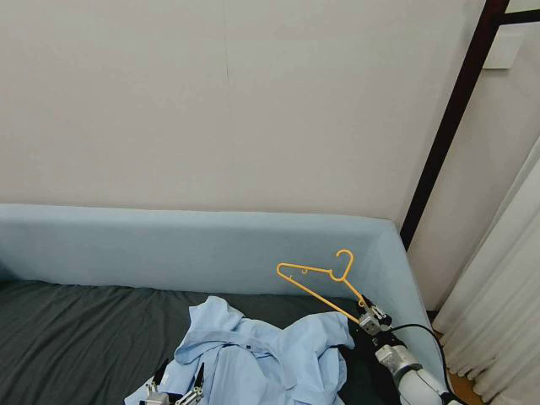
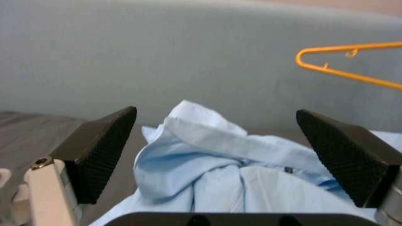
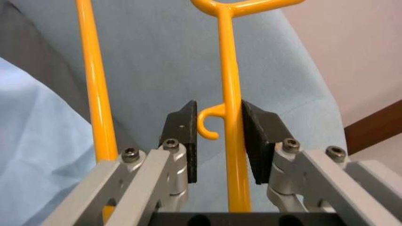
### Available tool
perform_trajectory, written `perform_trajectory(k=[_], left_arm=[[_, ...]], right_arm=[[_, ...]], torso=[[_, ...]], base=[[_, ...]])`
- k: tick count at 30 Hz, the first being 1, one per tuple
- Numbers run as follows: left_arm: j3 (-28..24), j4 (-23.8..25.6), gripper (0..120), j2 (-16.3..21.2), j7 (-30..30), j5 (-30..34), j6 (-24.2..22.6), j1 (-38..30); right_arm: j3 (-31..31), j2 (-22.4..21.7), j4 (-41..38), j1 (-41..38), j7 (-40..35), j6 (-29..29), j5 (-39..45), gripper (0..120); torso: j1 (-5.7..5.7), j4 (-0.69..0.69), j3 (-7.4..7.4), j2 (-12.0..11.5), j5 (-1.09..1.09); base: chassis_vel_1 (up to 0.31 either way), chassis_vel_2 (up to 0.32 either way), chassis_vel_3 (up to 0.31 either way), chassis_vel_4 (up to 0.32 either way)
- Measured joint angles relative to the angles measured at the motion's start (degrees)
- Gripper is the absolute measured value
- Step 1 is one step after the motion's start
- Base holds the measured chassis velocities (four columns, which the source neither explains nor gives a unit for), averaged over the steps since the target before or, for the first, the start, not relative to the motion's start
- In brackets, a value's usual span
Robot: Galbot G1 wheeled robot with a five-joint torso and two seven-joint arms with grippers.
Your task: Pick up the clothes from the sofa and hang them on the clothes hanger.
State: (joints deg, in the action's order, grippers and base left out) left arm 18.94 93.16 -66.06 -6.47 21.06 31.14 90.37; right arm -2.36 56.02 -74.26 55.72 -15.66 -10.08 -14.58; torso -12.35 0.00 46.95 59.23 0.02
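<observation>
My right tool (image 3: 218,107) pinches the stiff hanger (image 3: 227,56); my left tool (image 2: 215,115), spread before the limp shirt (image 2: 201,165), should probably grip its collar.

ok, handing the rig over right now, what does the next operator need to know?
Left gripper: open, low over the crumpled blue shirt, not gripping it.
Right gripper: shut on the orange hanger, holding it in the air near the right end of the sofa, beside the shirt.
The shirt lies in a heap on the sofa seat.
Done: hanger in hand.
To do: pick up the shirt and get it onto the hanger.
</observation>
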Motion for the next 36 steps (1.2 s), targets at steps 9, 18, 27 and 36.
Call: perform_trajectory(k=[9,18,27,36], left_arm=[[-1.36,1.84,100,1.15,-6.02,-0.51,-7.46,-0.61],[-1.39,-0.52,100,2.87,-4.17,5.74,-10.19,-3.53],[-2.15,-2.02,100,5.89,-2.15,15.84,-17.05,-8.22],[-4.1,-5.32,98,8.5,-2.1,4.41,-16.92,-12.92]], right_arm=[[-2.99,-0.68,-6.4,6.45,-1.55,-0.78,-2.09,22],[-3.71,-0.3,-9.72,8.75,-1.8,-1.27,-3.85,22],[-2.8,1.64,-7.65,8.39,-2.07,-2.73,-5.82,22],[-2.08,1.99,-6.13,7.03,-2.08,-3.02,-5.98,22]], torso=[[0.0,0.0,0.0,0.0,0.0],[0.0,0.0,0.0,0.0,-0.02],[0.0,-0.01,0.0,0.0,-0.01],[0.0,-0.01,0.0,0.0,-0.02]], base=[[0.0,0.0,0.0,0.0],[0.0,0.0,0.0,0.0],[0.0,0.0,0.0,0.0],[0.0,0.0,0.0,0.0]])
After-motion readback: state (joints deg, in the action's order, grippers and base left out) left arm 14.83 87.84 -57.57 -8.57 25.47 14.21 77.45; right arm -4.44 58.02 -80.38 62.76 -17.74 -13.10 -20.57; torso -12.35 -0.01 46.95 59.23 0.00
